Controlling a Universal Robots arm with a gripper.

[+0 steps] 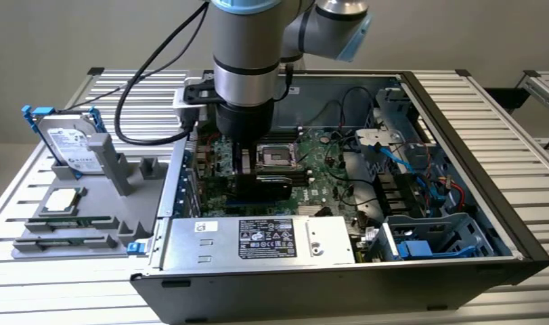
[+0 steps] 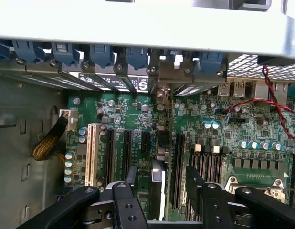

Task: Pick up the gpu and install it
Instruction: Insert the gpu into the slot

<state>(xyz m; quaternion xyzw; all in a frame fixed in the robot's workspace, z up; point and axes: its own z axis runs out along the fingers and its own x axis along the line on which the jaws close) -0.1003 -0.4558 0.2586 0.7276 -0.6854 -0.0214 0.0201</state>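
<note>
gpu (image 2: 157, 191) upright on motherboard (image 2: 209, 138) inside case (image 1: 301, 298), hard drive (image 1: 71, 142) outside, exterior view's left

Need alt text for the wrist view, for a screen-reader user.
The open claw straddles the gpu, seen edge-on and standing upright on the green motherboard among black expansion slots, a gap on each side. Blue slot latches line the case's metal rear wall beyond.
</note>
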